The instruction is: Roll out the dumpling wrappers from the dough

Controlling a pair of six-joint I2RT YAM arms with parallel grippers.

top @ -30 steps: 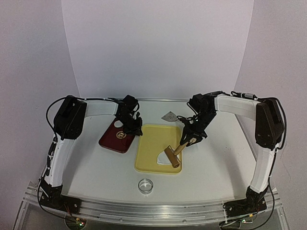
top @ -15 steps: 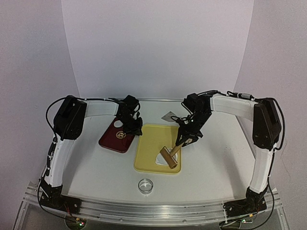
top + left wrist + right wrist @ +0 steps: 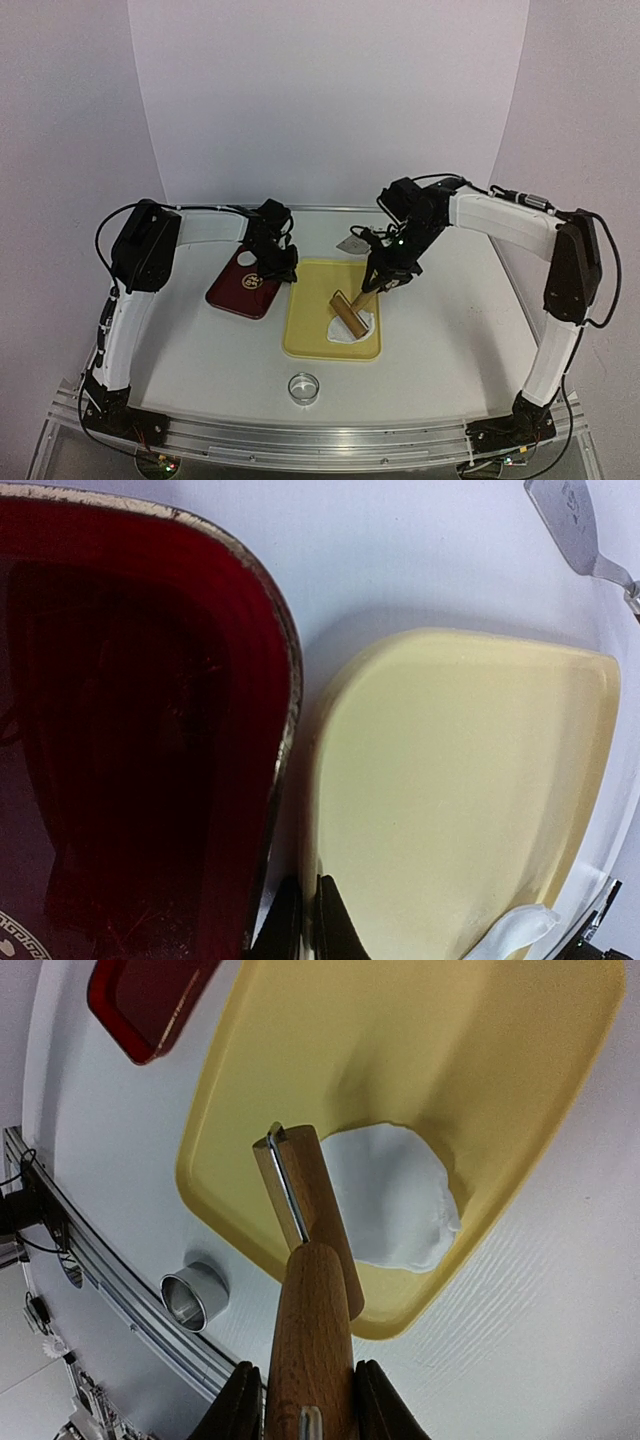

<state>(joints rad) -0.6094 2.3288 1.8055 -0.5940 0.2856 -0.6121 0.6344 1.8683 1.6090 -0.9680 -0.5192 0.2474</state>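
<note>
The dough [image 3: 352,327] is a flat white sheet at the near right of the yellow tray [image 3: 308,300]. My right gripper [image 3: 384,276] is shut on the handle of a wooden roller [image 3: 349,311], whose barrel lies on the dough's left part. The right wrist view shows the roller [image 3: 308,1210], the dough [image 3: 395,1200] and the tray [image 3: 400,1050]. My left gripper [image 3: 286,271] is shut on the tray's far left rim; its fingertips [image 3: 300,920] pinch the tray [image 3: 450,780]. A round wrapper disc shows on the far part of the dark red plate.
A dark red plate [image 3: 243,284] lies just left of the tray and fills the left of the left wrist view [image 3: 130,730]. A shiny ring cutter [image 3: 304,387] stands near the front edge. A metal scraper [image 3: 352,242] lies behind the tray.
My right arm has pushed the roller away and to the left across the dough, and the handle now stands steeper. The left arm has not moved.
</note>
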